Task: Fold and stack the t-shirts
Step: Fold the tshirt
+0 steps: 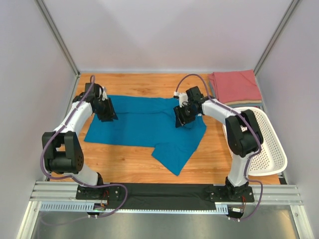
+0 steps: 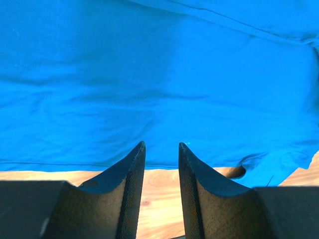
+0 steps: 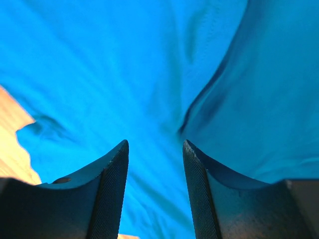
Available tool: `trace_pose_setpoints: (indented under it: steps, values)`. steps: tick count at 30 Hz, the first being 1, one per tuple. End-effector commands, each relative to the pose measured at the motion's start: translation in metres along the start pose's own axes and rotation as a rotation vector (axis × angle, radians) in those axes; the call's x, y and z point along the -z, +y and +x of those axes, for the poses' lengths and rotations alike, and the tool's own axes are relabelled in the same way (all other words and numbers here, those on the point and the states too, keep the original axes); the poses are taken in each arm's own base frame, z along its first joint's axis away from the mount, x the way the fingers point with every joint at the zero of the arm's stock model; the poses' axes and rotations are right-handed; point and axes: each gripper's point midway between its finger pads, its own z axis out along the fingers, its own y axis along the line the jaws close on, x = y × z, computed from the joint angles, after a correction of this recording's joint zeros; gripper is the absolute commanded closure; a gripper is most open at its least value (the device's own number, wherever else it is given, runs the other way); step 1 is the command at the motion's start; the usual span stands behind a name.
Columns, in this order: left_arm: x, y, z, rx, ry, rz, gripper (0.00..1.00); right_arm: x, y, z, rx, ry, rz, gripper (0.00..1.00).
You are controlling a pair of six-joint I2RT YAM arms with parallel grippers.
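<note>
My left tool (image 2: pixel 161 145) hangs released over the teal-blue t-shirt's (image 1: pixel 144 124) edge; my right tool (image 3: pixel 155 143), also released, hovers above its creased cloth.

Wood-grain counter (image 1: pixel 124 167) is sitting inside a three-sided booth. Left wall (image 1: pixel 30 74), back wall (image 1: pixel 164 35) and right wall (image 1: pixel 294 89) are showing plain, pale grey and matte. Slim metal posts (image 1: pixel 57 37) are running up the two rear corners. Slotted aluminium rail (image 1: pixel 55 191) is spanning the near edge, with a black mat (image 1: pixel 169 191) lying along it. Grey metal sheet (image 1: pixel 164 226) is showing below the rail. Light is falling evenly and casting only soft shadows.
</note>
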Motion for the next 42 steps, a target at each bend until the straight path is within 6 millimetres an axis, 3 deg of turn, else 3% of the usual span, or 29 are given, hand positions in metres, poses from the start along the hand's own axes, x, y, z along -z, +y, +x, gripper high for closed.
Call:
trace_pose_setpoints:
  steps: [1,6,9,11,15,21,28,31,36,42]
  values:
    - [0.016,-0.019,-0.010,-0.051,-0.062,0.040,0.59,0.023,0.014,-0.016,0.050,-0.113,0.037,0.51]
    - [0.013,-0.041,0.001,-0.082,-0.043,0.065,0.59,0.030,0.006,-0.010,0.044,-0.128,0.114,0.57]
    - [0.007,-0.067,0.010,-0.104,-0.039,0.129,0.59,0.037,0.007,-0.017,0.028,-0.161,0.130,0.60]
    - [0.003,-0.091,0.013,-0.112,-0.038,0.203,0.59,0.043,-0.001,-0.027,0.009,-0.196,0.190,0.61]
    - [-0.008,-0.106,0.016,-0.098,-0.002,0.215,0.59,0.040,-0.004,-0.059,0.002,-0.284,0.194,0.59]
    - [-0.007,-0.103,0.015,-0.095,-0.017,0.196,0.59,0.010,-0.019,-0.087,-0.021,-0.278,0.191,0.49]
    - [-0.008,-0.097,0.014,-0.108,-0.020,0.160,0.59,-0.023,-0.013,-0.089,-0.033,-0.230,0.082,0.47]
    - [-0.006,-0.096,0.013,-0.110,-0.027,0.155,0.59,-0.024,-0.013,-0.087,-0.029,-0.224,0.075,0.47]
    - [-0.008,-0.096,0.014,-0.102,-0.028,0.161,0.59,-0.008,0.016,-0.080,0.008,-0.240,0.025,0.49]
    - [-0.016,-0.097,0.027,-0.098,-0.001,0.188,0.59,0.005,0.056,-0.045,0.053,-0.234,-0.043,0.50]
